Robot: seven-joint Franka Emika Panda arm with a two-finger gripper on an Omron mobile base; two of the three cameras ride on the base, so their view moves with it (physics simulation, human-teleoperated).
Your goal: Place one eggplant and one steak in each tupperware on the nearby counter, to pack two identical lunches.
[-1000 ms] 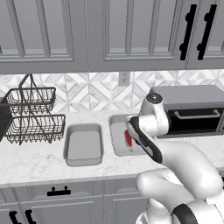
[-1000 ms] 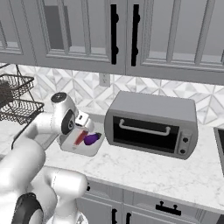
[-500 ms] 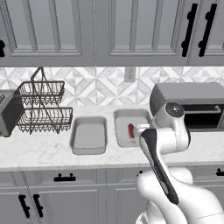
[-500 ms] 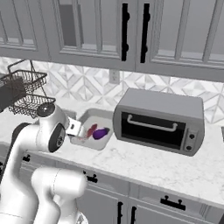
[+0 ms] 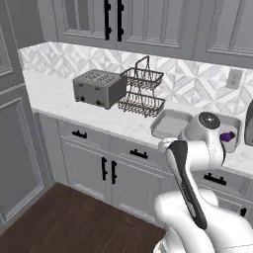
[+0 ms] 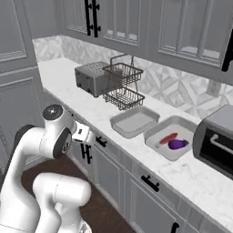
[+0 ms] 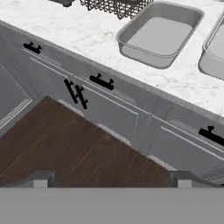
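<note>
The white marble-look desk runs along the wall over grey cabinets with black handles, and on it two grey tupperware trays sit side by side, close but apart. The near tupperware holds nothing; in the hand view it shows a bare grey floor and a flared rim. The far tupperware carries a purple eggplant and a reddish steak lying just beside each other on its floor. From the left base view the eggplant peeks out past the robot's arm, and the near tray lies just left of that arm. A two-tier wire basket stands on the desk beside the near tupperware, and a grey toaster stands just past it toward the corner. A dark toaster oven sits at the other side of the filled tray. The tool hangs off the desk, out in front of the cabinet fronts above the dark wooden floor, looking back toward the trays; its two tips stand wide apart at the bottom of the hand view with nothing between them, well away from both trays.
</note>
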